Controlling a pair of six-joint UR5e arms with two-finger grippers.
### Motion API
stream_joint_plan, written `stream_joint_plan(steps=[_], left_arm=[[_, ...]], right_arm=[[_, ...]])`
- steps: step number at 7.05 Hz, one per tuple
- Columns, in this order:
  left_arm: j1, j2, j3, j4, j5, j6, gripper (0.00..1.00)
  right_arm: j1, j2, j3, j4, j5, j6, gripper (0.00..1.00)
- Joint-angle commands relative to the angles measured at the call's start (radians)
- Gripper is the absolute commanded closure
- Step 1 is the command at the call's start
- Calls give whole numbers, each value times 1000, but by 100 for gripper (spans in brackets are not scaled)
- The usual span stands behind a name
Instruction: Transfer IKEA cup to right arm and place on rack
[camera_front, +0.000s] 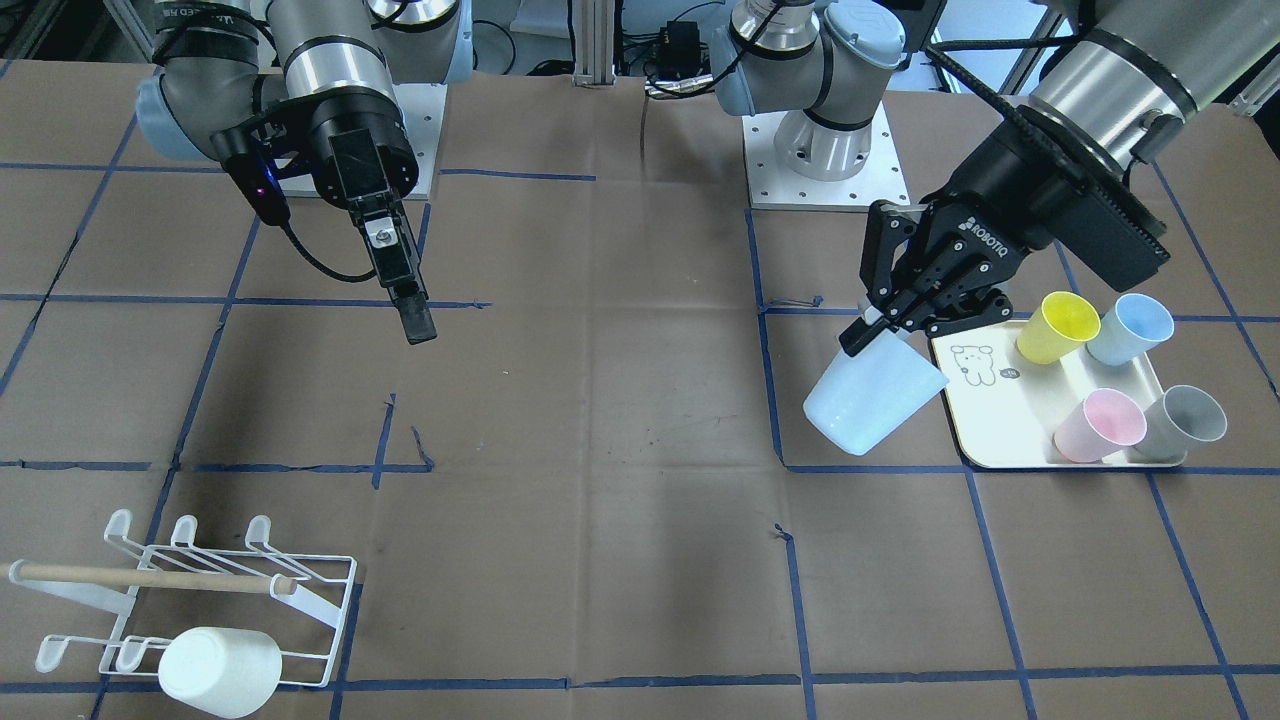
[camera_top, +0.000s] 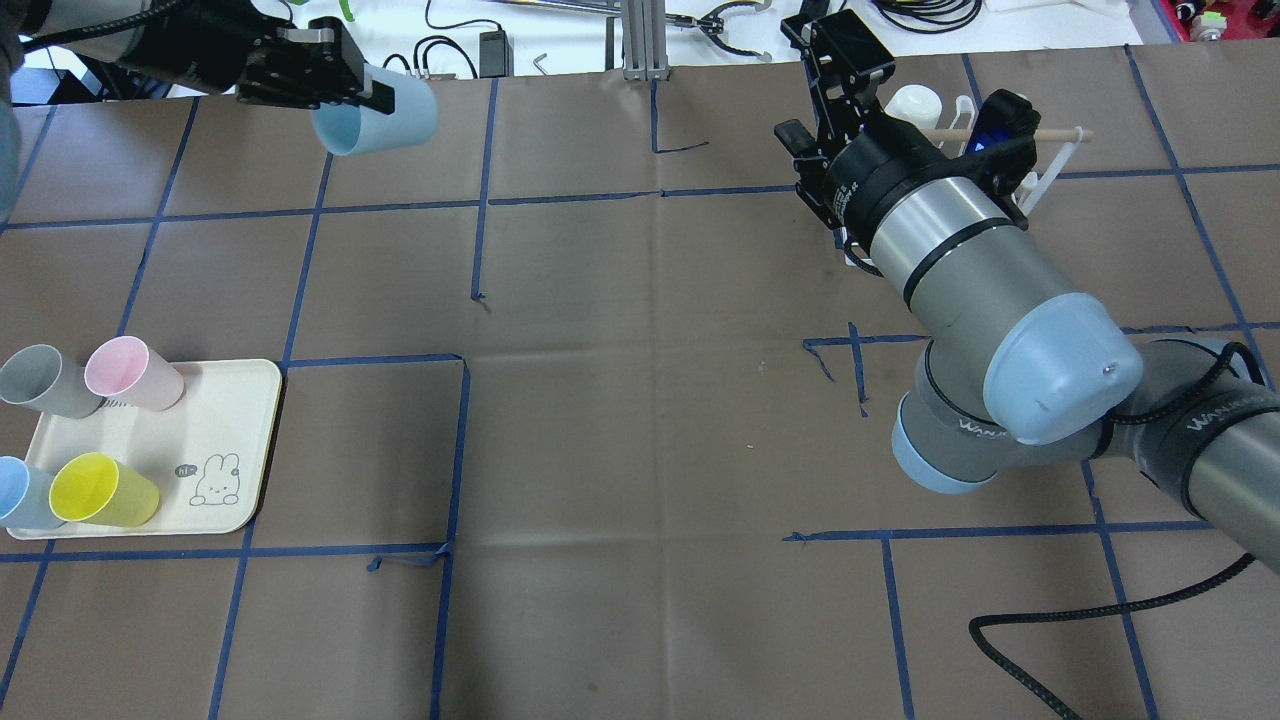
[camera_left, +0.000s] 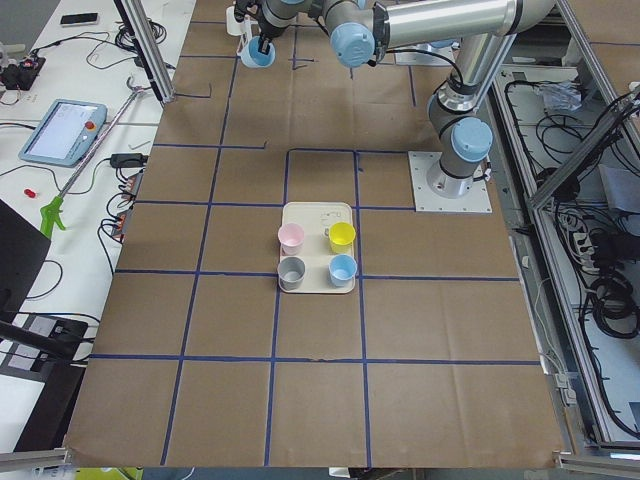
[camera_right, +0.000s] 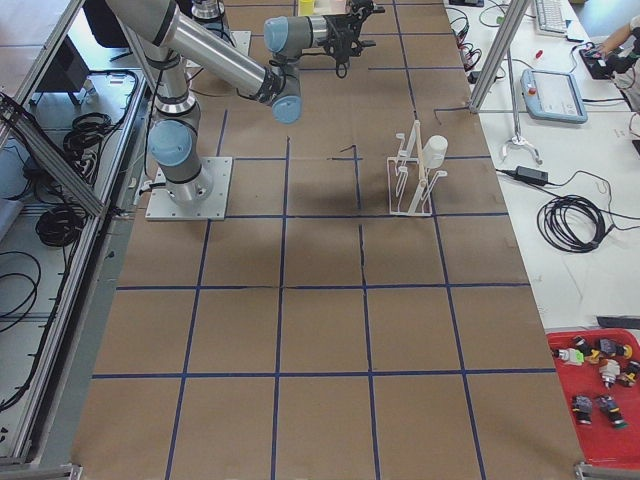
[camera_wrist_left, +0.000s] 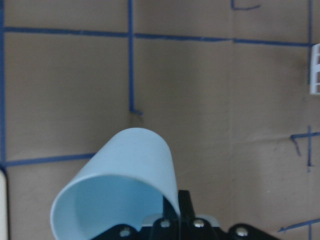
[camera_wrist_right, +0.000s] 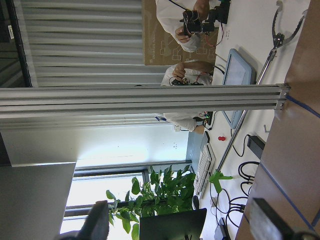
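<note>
Smooth plastic cup (camera_front: 870, 400) (table (camera_front: 600, 450): matt paper).

the right arm (camera_top: 950, 240) hides most of the rack (camera_top: 1060, 133); the cup (camera_wrist_left: 125, 170) runs off the left wrist view's bottom edge.

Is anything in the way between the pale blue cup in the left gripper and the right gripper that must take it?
Nothing visible. Only bare brown paper table lies between the pale blue plastic cup in the left gripper and the open right gripper.
</note>
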Motion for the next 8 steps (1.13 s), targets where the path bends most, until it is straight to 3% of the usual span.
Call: stream_joint_plan(steps=[1,6,7,8], left_arm=[[-26,4,-154,349,-126,3,100],[-158,-43,-457,1030,-124,-12,100],[-169,-63,-475,1117,-125,-51,100],[-197,-72,-475,1156,-124,-79,100]], right_arm=[[0,-1,-3,-10,0,0,0],[0,-1,-26,-43,0,0,0],[6,-1,-23,-24,2,1,0],[20,-2,-27,88,6,1,0]])
